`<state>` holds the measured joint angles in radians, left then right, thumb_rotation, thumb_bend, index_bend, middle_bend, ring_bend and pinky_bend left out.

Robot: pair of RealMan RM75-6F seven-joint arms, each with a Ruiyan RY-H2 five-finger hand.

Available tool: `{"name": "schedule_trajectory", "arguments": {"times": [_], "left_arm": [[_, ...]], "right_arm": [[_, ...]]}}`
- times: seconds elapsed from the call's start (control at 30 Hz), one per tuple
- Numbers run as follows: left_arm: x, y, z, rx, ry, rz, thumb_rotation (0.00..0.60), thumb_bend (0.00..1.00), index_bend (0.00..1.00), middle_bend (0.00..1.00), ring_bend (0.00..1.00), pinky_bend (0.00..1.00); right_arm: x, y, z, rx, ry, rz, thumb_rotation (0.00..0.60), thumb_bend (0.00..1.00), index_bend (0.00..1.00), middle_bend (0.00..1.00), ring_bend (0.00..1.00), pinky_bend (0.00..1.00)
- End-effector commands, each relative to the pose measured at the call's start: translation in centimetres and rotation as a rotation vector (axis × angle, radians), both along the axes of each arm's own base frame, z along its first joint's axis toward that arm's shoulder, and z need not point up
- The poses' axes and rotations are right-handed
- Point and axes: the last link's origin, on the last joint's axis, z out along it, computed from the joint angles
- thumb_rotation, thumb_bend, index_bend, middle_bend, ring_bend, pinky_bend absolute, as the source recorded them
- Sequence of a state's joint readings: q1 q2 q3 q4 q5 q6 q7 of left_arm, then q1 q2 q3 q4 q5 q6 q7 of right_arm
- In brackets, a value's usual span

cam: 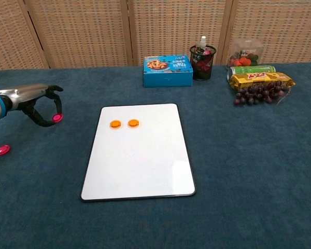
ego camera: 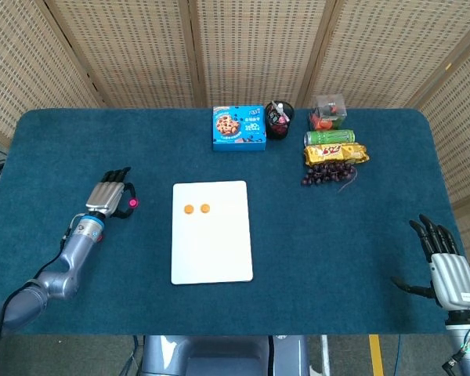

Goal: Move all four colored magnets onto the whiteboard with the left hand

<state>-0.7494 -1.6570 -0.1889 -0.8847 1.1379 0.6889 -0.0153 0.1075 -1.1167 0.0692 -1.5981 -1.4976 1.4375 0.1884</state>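
Observation:
My left hand (ego camera: 110, 197) (cam: 37, 102) pinches a pink magnet (ego camera: 131, 204) (cam: 56, 118) between thumb and fingertips, just above the cloth and left of the whiteboard (ego camera: 211, 247) (cam: 140, 166). Two orange magnets (ego camera: 189, 210) (ego camera: 205, 208) (cam: 115, 124) (cam: 133, 123) lie side by side near the board's far left corner. A second pink magnet (cam: 2, 150) lies on the cloth nearer the front, left of the hand. My right hand (ego camera: 442, 262) hovers over the table's front right with fingers spread, holding nothing.
Along the far edge stand a blue cookie box (ego camera: 239, 128) (cam: 167, 70), a black cup (ego camera: 279, 119) (cam: 202, 62), a green can (ego camera: 329, 137), a yellow snack pack (ego camera: 336, 153) and dark grapes (ego camera: 327, 174). Blue cloth covers the table (ego camera: 337, 251).

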Motion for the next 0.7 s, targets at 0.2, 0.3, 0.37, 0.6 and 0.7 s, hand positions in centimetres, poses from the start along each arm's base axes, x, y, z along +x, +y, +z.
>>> {"name": "schedule_trajectory", "arguments": {"times": [0.2, 0.3, 0.37, 0.6, 0.7], "left_arm": [[8.1, -2.8, -0.4, -0.084, -0.109, -0.221, 0.600, 0.35, 0.63, 0.00, 0.00, 0.00], [10.9, -3.8, -2.2, -0.138, -0.115, -0.276, 0.600, 0.35, 0.63, 0.00, 0.00, 0.00], [11.8, -3.9, -3.0, -0.149, -0.122, -0.281, 0.600, 0.35, 0.63, 0.00, 0.00, 0.00], [14.4, -3.7, -6.3, -0.173, -0.098, -0.282, 0.600, 0.35, 0.63, 0.00, 0.00, 0.00], [14.8, -3.5, -7.1, -0.169, -0.073, -0.277, 0.600, 0.35, 0.63, 0.00, 0.00, 0.00]], "right_arm": [[0.0, 0.0, 0.0, 0.001, -0.001, 0.001, 0.600, 0.16, 0.00, 0.00, 0.00, 0.00], [0.0, 0.0, 0.1, 0.000, -0.006, 0.000, 0.600, 0.16, 0.00, 0.00, 0.00, 0.00], [-0.1, 0.0, 0.1, 0.000, -0.007, 0.000, 0.600, 0.16, 0.00, 0.00, 0.00, 0.00], [-0.1, 0.0, 0.1, 0.001, -0.011, -0.002, 0.600, 0.16, 0.00, 0.00, 0.00, 0.00], [-0.1, 0.0, 0.1, 0.004, -0.013, -0.003, 0.600, 0.16, 0.00, 0.00, 0.00, 0.00]]}}
